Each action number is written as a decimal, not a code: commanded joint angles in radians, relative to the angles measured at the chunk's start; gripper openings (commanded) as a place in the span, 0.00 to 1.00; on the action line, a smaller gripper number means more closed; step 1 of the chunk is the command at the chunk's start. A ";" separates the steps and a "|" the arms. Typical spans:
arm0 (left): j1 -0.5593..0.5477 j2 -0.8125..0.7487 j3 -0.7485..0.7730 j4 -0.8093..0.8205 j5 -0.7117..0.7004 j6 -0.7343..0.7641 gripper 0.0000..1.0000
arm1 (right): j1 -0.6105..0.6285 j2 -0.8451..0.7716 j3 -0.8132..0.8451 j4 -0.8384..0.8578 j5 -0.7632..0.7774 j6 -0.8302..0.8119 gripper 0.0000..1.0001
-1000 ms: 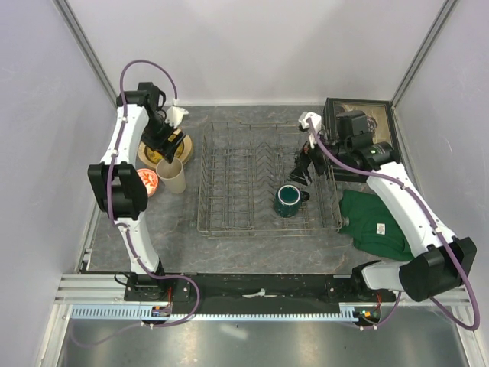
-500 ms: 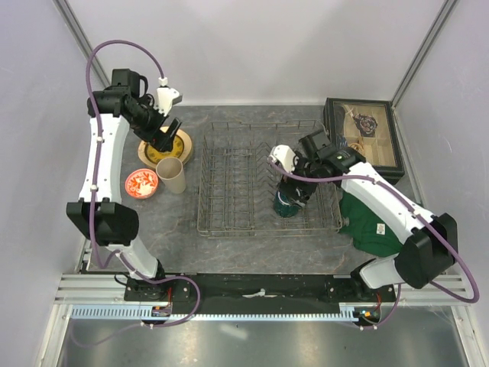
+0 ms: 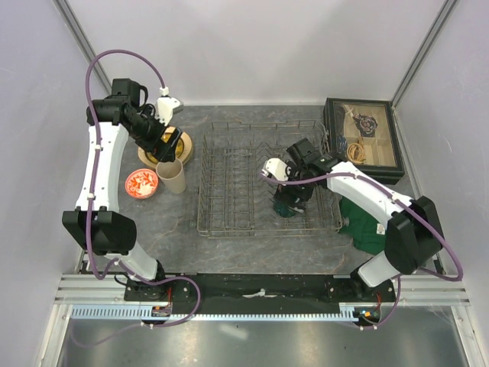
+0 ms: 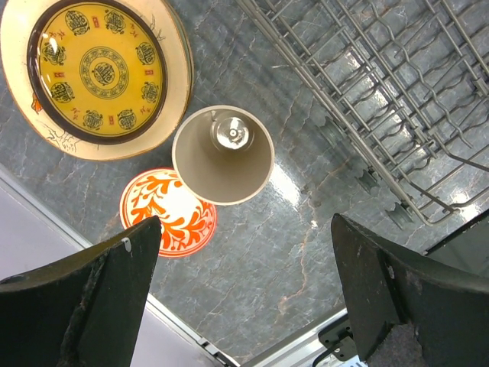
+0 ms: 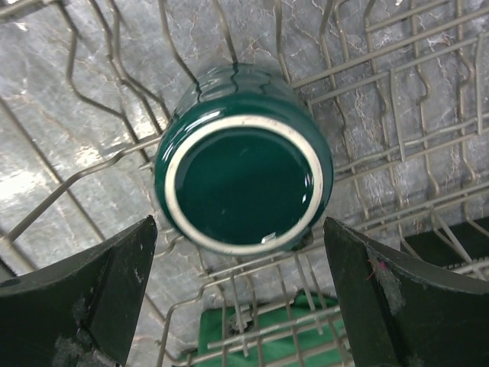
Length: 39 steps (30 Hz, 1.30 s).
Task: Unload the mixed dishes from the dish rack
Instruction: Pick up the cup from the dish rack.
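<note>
I've got the right claw (image 5: 241,294) wide open over the dark green glazed mug (image 5: 244,187), which sits inside the grey wire dish rack (image 3: 229,191) by its near-right corner. Left claw (image 4: 244,294) gapes too, above the tall beige tumbler (image 4: 222,155).

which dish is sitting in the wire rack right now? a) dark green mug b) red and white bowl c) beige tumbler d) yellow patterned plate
a: the mug sits among the wires of the rack, while the tumbler, bowl and plate all stand on the table to the rack's left.
</note>
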 commanded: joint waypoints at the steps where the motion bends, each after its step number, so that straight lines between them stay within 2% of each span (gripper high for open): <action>1: 0.001 -0.035 -0.002 0.005 0.039 -0.017 0.99 | 0.002 0.034 -0.002 0.062 0.007 -0.026 0.98; 12: 0.001 -0.049 -0.050 0.028 0.038 -0.017 0.99 | 0.007 0.122 0.018 0.108 -0.027 -0.036 0.98; 39: 0.001 -0.074 -0.140 0.070 0.043 -0.014 0.99 | 0.006 0.201 0.021 0.194 -0.070 -0.032 0.98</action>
